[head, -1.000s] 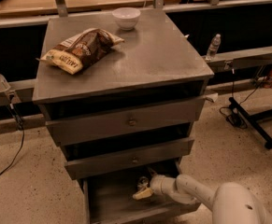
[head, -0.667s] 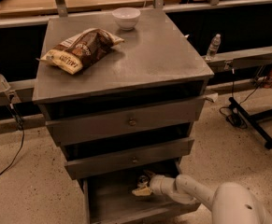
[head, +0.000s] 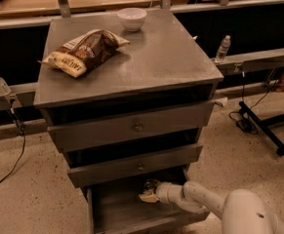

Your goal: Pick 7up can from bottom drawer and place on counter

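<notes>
Almost nothing has moved since a second ago: my gripper (head: 149,194) is in nearly the same spot, maybe a tiny bit more to the left. It sits low in the middle of the frame, inside the bottom drawer (head: 113,211), which is pulled out toward the bottom edge of the picture. My white arm (head: 200,202) reaches in from the lower right.

The 7up can (head: 150,185) is a small dark shape right at the tip of my gripper, near the back of the drawer. My gripper is partly open and still closing around the can.

Just above the can hangs the front of the middle drawer (head: 131,166), so the room over it is tight. The top drawer (head: 131,128) sticks out a little more above that. To the left of my gripper the drawer floor is bare grey metal, up to the drawer's left wall.

The counter (head: 171,62) fills the upper middle of the frame. A chip bag (head: 85,50) lies on its left side, near the left edge. A white bowl (head: 131,18) stands at the back edge. The right half and the front strip of the counter show plain metal, all the way to the edges.

A water bottle (head: 223,48) stands past the counter's right edge, well apart from it.
</notes>
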